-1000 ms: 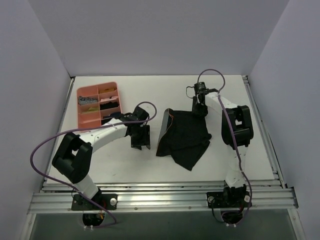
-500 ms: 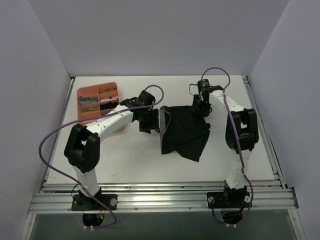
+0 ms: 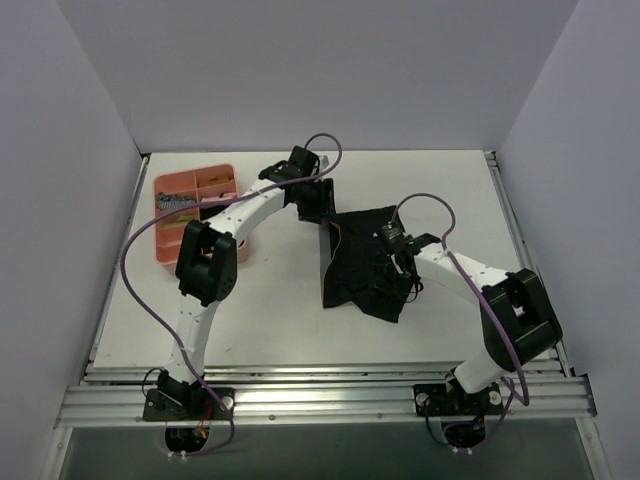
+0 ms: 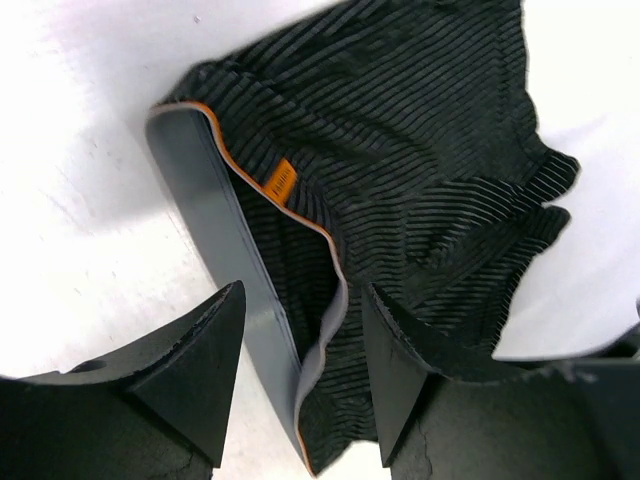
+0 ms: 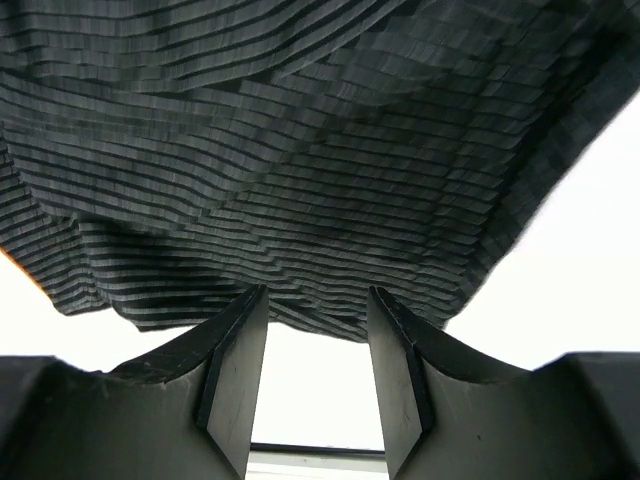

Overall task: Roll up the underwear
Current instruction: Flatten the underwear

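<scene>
Underwear [image 3: 362, 262] lies crumpled mid-table [image 3: 270, 320], well right of pink tray [image 3: 157, 215]. My L gripper [image 4: 302, 305] is released, jaws apart over the waistband [image 4: 225, 235]. R gripper [image 5: 313, 300] also released, tips at fabric edge.

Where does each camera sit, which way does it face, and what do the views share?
Top external: above and behind the bases, looking down on the table; both arms whole, left gripper and right gripper at the underwear.
Left wrist: on the left arm, looking down past its own fingers at the waistband.
Right wrist: on the right arm, low, facing past its own fingers at ribbed fabric.
Shared: all three show the underwear.
</scene>
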